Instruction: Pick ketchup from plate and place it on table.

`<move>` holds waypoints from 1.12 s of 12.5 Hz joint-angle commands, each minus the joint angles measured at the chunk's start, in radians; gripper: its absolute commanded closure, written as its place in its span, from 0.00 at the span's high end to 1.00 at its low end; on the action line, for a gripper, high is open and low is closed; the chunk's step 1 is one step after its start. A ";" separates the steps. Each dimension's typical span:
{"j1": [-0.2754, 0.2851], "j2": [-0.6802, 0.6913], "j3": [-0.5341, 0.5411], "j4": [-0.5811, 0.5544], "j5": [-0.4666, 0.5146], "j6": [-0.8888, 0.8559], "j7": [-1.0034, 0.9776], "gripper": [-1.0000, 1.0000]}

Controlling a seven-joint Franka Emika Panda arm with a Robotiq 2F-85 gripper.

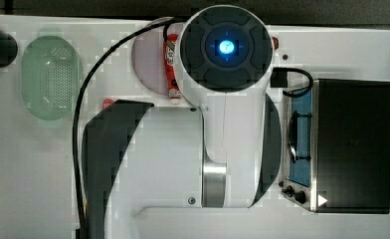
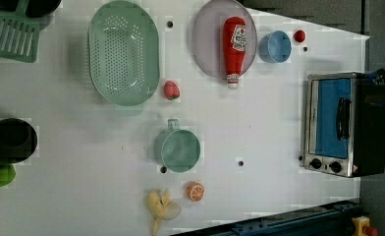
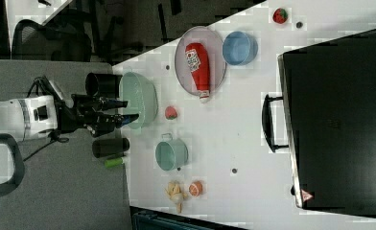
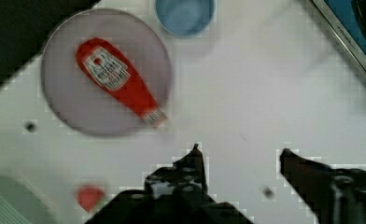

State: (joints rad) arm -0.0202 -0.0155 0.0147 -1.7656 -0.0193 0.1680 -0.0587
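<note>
The ketchup [image 2: 233, 46] lies flat on the plate [image 2: 207, 39]; the gripper [image 4: 239, 151] hangs above the table [image 2: 259, 128], jaws apart, grasping nothing.

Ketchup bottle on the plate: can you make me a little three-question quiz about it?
1. True or false: the ketchup bottle lies flat on the plate.
2. Which sits closest beside the plate? A) blue bowl B) banana C) toaster oven
3. Fill in: the robot's hand is open and holds ____.

Key
1. True; only its cap end pokes past the plate's rim.
2. A
3. Nothing; it hangs over the bare table.
</note>
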 commanded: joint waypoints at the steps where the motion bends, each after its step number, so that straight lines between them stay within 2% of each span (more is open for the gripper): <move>1: -0.064 -0.139 0.025 0.038 0.041 -0.187 0.064 0.80; 3: -0.064 -0.137 0.026 0.038 0.041 -0.186 0.063 1.00; 7: -0.060 -0.078 0.035 0.038 0.041 -0.158 0.044 1.00; 14: -0.053 0.150 0.072 0.039 0.041 0.015 0.016 1.00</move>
State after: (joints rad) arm -0.0753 0.1271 0.0726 -1.7197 0.0265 0.1541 -0.0461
